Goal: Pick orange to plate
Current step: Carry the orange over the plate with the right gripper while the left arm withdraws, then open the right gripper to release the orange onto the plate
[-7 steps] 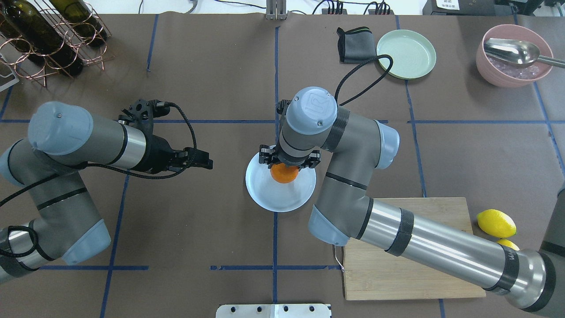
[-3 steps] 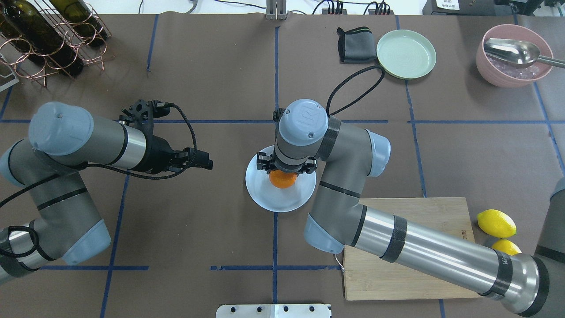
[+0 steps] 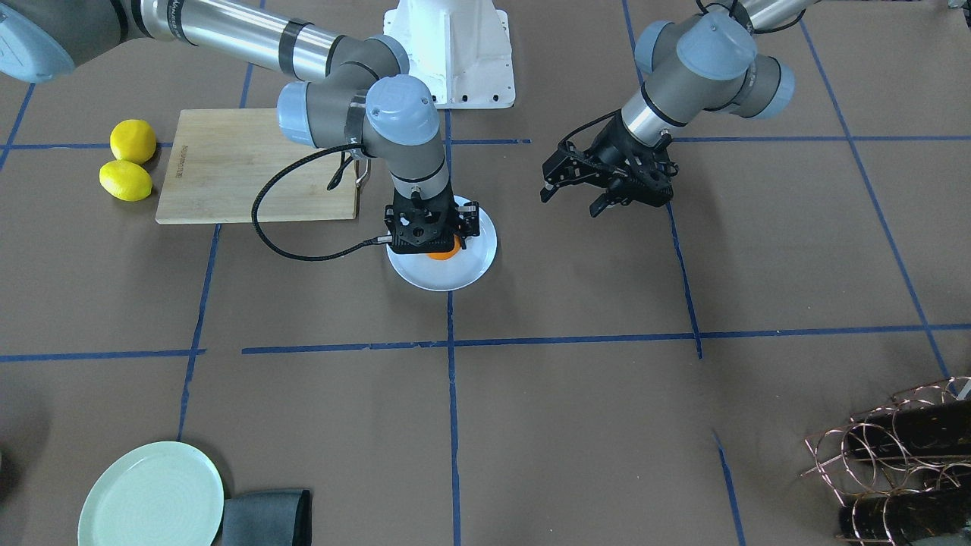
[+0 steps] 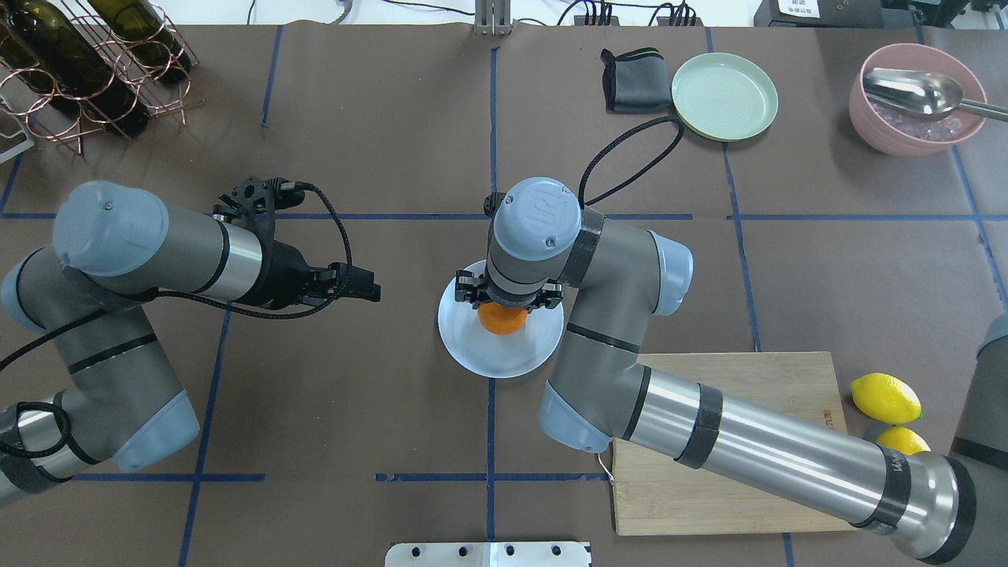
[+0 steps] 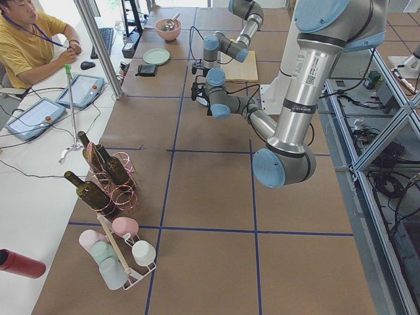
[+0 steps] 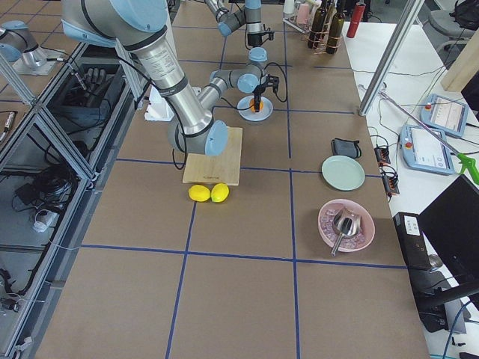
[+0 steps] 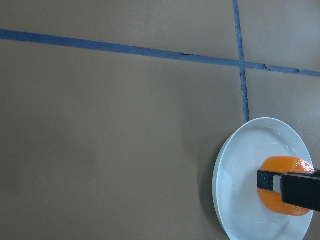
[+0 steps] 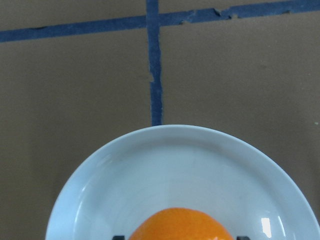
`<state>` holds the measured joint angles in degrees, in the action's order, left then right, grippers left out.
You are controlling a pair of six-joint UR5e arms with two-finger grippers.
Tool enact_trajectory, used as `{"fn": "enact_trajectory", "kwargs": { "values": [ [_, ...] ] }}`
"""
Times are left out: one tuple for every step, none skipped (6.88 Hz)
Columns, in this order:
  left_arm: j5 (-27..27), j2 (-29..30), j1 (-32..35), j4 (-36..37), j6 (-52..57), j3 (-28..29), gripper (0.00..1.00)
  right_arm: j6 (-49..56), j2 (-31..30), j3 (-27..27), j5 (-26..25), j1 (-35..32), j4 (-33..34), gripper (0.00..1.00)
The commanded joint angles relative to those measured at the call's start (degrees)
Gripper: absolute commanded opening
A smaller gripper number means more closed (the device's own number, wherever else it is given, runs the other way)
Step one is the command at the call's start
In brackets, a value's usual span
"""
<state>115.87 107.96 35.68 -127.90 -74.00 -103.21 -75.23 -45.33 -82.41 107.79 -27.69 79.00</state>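
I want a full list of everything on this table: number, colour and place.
Small round orange fruit: 1, bright orange, over the bluish-white plate
Round shallow plate: 1, pale bluish-white, table centre
Lemons: 2, yellow, beside the wooden board
Wooden cutting board: 1, light brown, robot's right
Larger round plate: 1, pale green, far right
Folded cloth: 1, dark grey, beside green plate
Bowl holding metal scoop: 1, pink, far-right corner
Wire rack with bottles: 1, copper, far-left corner
Left gripper: 1, black, open, empty
Right gripper: 1, black, opening around the orange

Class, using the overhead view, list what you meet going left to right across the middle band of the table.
Left gripper → pale blue plate → wooden cutting board → two lemons.
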Motion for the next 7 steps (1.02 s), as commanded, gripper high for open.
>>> {"fn": "enact_trajectory", "kwargs": {
  "values": [
    [-0.12,-0.03,0.00,0.02,0.00,-0.15,0.98,-0.27,0.16,0.23,-0.04,0.19,0.01,1.00],
    [-0.12,-0.21,0.09,0.02,0.00,-0.33,0.98,-0.18,0.33,-0.55,0.05,0.10,-0.07,1.00],
    [-0.12,-0.64,0.52,0.02,0.00,-2.07,0.98,-0.18,-0.27,-4.48,0.75,-0.77,0.62,1.00],
    [0.06,-2.04,1.31,0.02,0.17,-3.30,0.98,-0.09,-3.07,-10.34,4.15,-2.78,1.59,1.00],
    [0.06,-4.14,3.75,0.11,3.48,-4.36,0.98,0.34,-6.40,-15.36,7.84,-6.20,4.38,1.00],
    [0.41,-7.99,6.74,0.20,13.96,-4.98,0.98,1.65,-11.22,-19.94,11.01,-9.97,6.23,1.00],
    [3.63,-11.86,11.73,0.29,26.59,-4.55,0.98,9.15,-15.88,-22.42,15.30,-14.71,6.25,1.00]
  ]
}}
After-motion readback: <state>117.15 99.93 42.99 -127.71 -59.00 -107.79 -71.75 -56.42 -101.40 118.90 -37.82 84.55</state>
